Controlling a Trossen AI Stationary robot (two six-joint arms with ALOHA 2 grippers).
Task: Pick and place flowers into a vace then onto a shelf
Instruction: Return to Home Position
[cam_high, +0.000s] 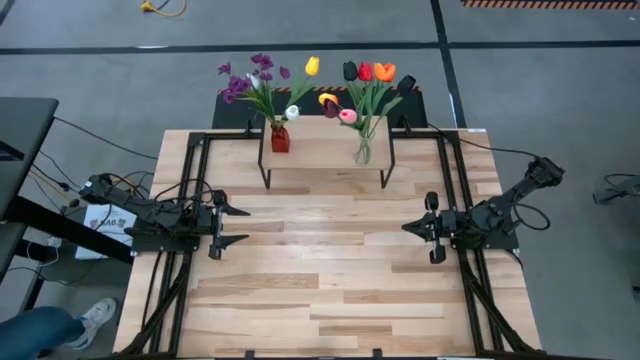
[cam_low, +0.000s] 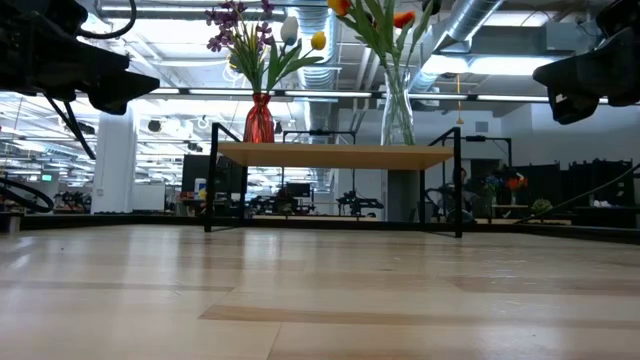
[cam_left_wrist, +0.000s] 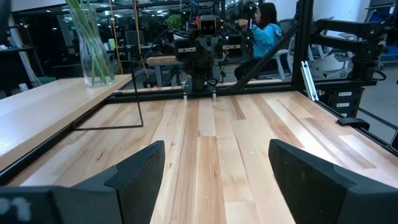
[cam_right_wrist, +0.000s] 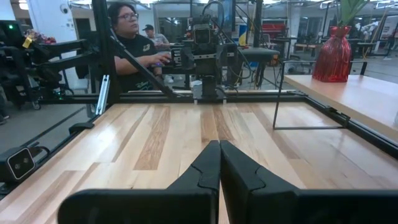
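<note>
Both vases stand on the shelf (cam_high: 322, 155) at the far side of the table (cam_high: 330, 295). The red vase (cam_high: 280, 139) on the left holds purple, white and yellow flowers (cam_high: 262, 82), and the clear vase (cam_high: 362, 152) on the right holds tulips (cam_high: 368, 75). The left gripper (cam_high: 247, 226) is at the table's left, fingers apart. The right gripper (cam_high: 405, 228) is at its right, fingers pressed together.

Several people show beyond the plank table (cam_high: 330, 290).
</note>
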